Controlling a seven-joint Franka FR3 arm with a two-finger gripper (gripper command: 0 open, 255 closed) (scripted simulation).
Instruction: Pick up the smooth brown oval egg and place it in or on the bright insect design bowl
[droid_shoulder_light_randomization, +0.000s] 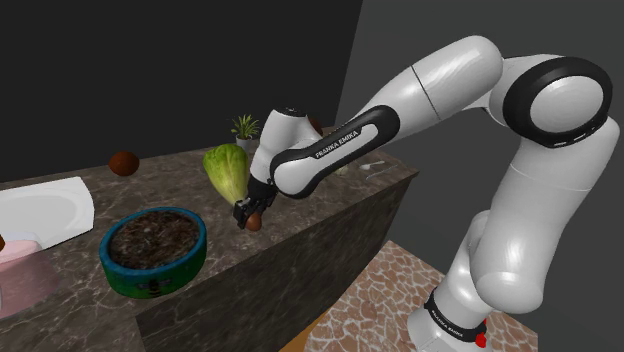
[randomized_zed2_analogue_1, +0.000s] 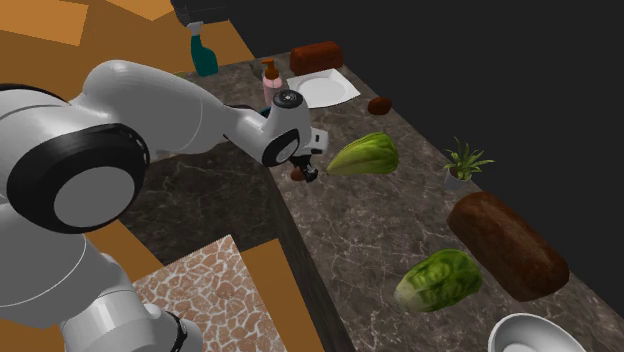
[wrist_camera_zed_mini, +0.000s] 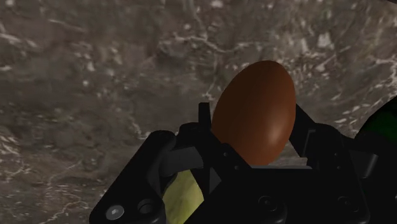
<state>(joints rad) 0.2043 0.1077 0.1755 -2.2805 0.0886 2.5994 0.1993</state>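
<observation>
We see the black two-finger gripper pinching the smooth brown oval egg across its narrow sides, one finger on each flank and the blunt end seated deep between them. We judge that hold sensible: a rounded, slick shell would squirt out of a shallow tip grasp, so the fingers clasp it near their roots. The pointed end juts out past the fingertips toward the dark marbled stone counter. From the shoulder view the egg hangs low, close to the counter's front edge, and we cannot tell whether it has cleared the surface. The round bowl with a blue rim and green insect-patterned wall stands well apart from the fingers, off toward the shoulder view's left, its dark inside open upward. A green leafy head of lettuce lies just behind the fingers, so we think the carry should rise first and then go sideways, keeping the wrist off the leaves and the egg above the bowl's rim.
</observation>
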